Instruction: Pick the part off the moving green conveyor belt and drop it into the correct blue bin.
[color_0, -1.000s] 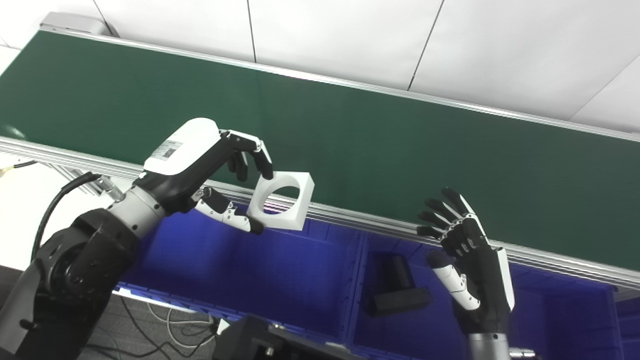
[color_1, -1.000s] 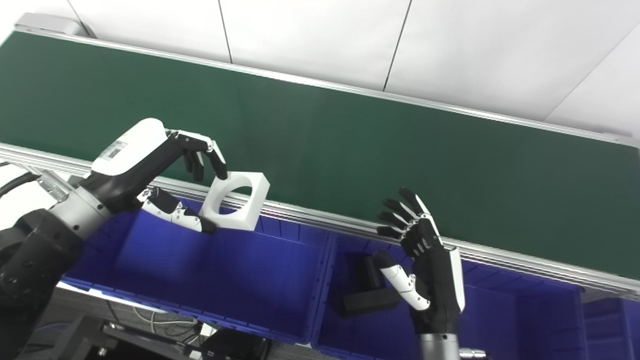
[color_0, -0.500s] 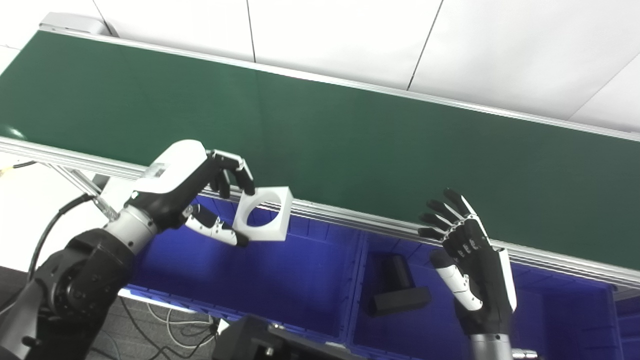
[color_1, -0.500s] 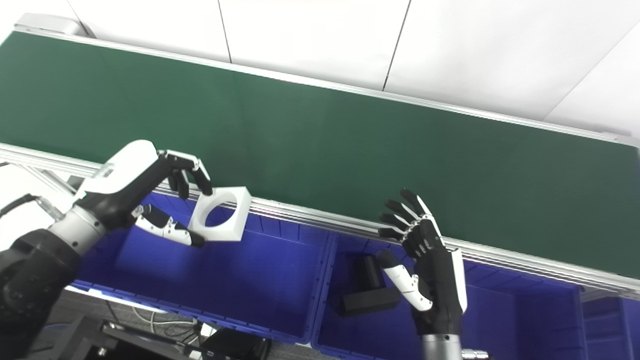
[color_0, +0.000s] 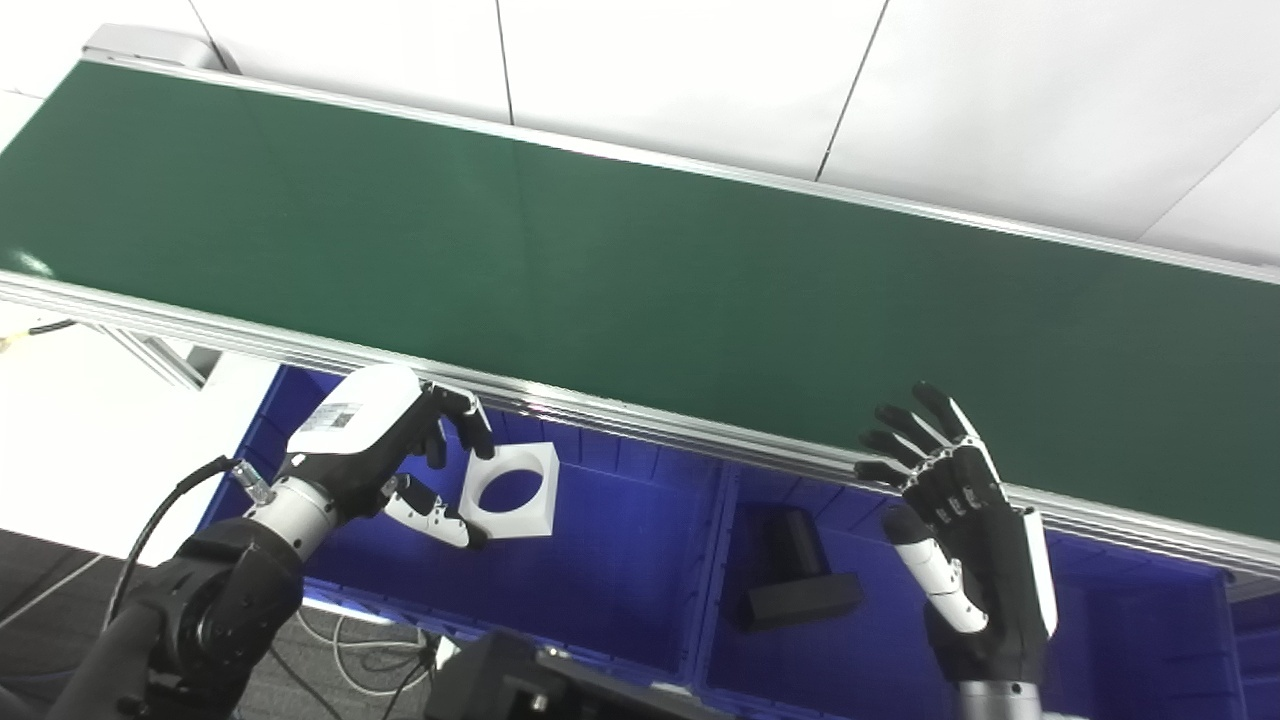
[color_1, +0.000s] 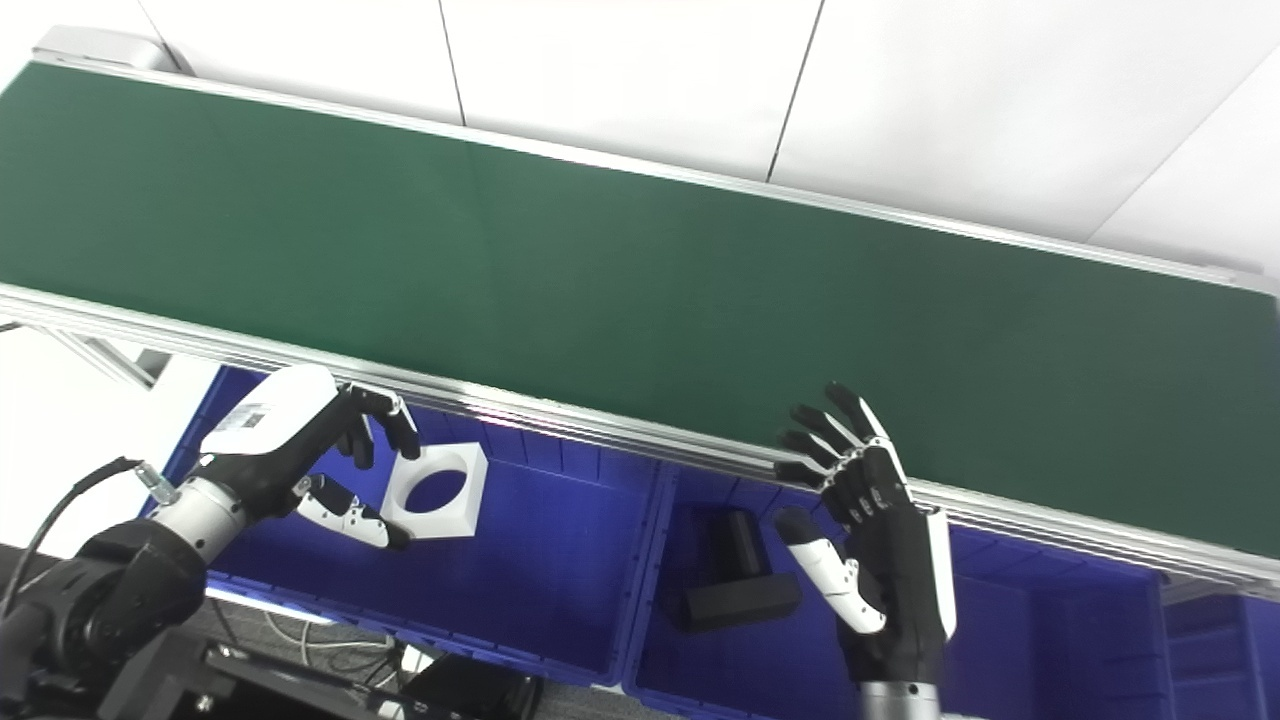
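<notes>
The left hand (color_0: 375, 455), black with a white back plate, reaches in over the left blue plastic bin (color_0: 600, 560), just below the near aluminium rail of the long green conveyor belt (color_0: 640, 270). Its fingers (color_0: 470, 428) curl down from above and its thumb presses from below, pinching the left edge of a white square plastic block with a round hole through its middle (color_0: 510, 490). The block hangs tilted inside the mouth of that bin, below the belt's rail and not touching the belt; whether it touches the bin floor cannot be told.

The right hand (color_0: 965, 540) is upright near the belt's near rail, further along it from the block, palm turned toward the left hand. Its fingers are spread apart and pointing up, and it holds nothing. It hovers above the middle blue plastic bin (color_0: 730, 620), which stands just beside the left bin, the two sharing a dividing wall.

On the floor of the middle bin lie two black rectangular blocks (color_0: 795, 580), touching each other, between the dividing wall and the right hand. The belt surface is bare green. Beyond the belt is a white panelled wall (color_0: 700, 70).
</notes>
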